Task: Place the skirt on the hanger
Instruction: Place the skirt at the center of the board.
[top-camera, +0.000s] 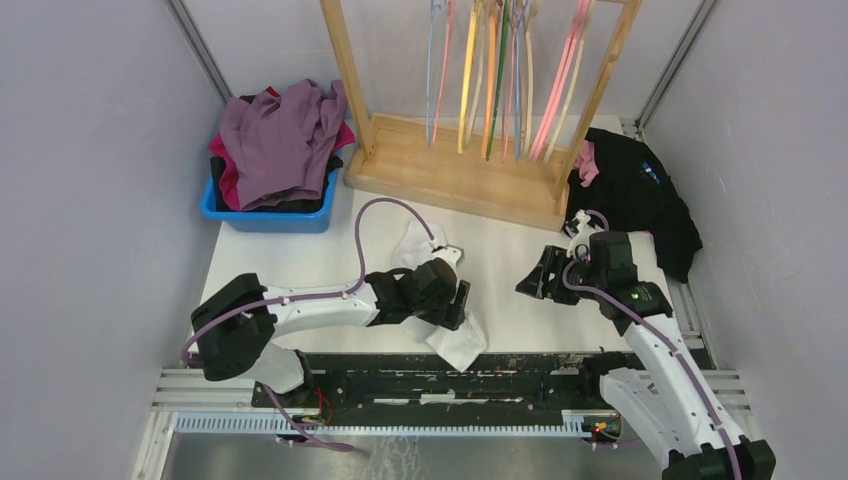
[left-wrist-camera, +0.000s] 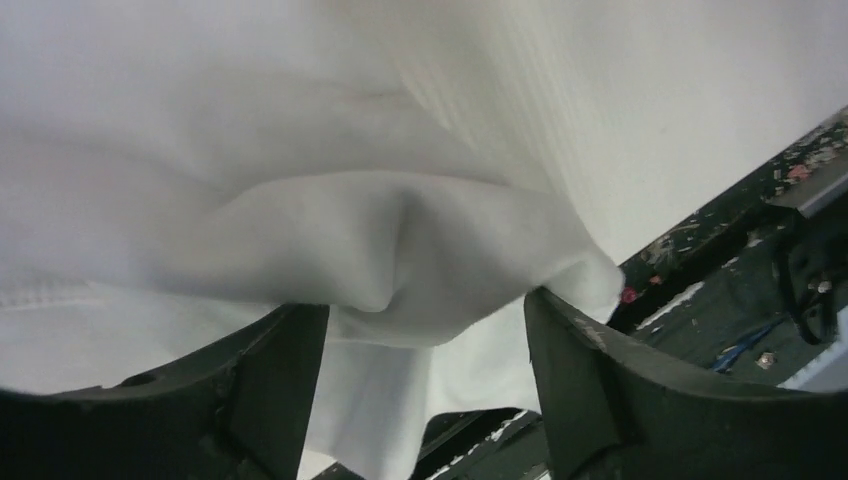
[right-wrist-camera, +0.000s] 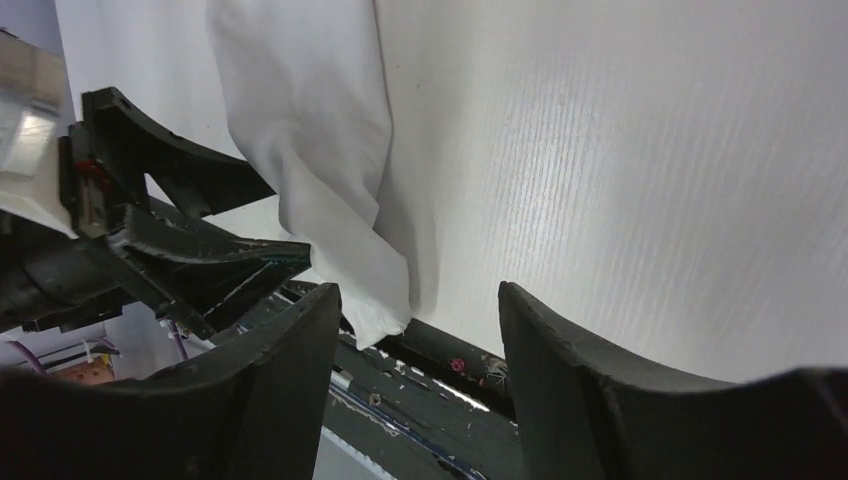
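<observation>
The white skirt (top-camera: 458, 343) lies crumpled on the white table, its lower corner hanging over the near edge. My left gripper (top-camera: 455, 300) sits on top of it. In the left wrist view the skirt (left-wrist-camera: 400, 220) fills the frame, and the left gripper (left-wrist-camera: 425, 320) is open, with a loose fold between the fingers (left-wrist-camera: 270, 380). My right gripper (top-camera: 535, 282) hovers open to the right of the skirt, holding nothing. In the right wrist view the right gripper (right-wrist-camera: 420, 310) faces mostly bare table, with the skirt (right-wrist-camera: 310, 150) off to the left. Several coloured hangers (top-camera: 500, 70) hang on the rack at the back.
A wooden rack (top-camera: 460, 175) stands at the back centre. At back left, a blue basket (top-camera: 265, 218) holds purple and pink clothes. A black garment (top-camera: 640, 195) lies at the right edge. A dark rail (top-camera: 540, 365) runs along the table's near edge.
</observation>
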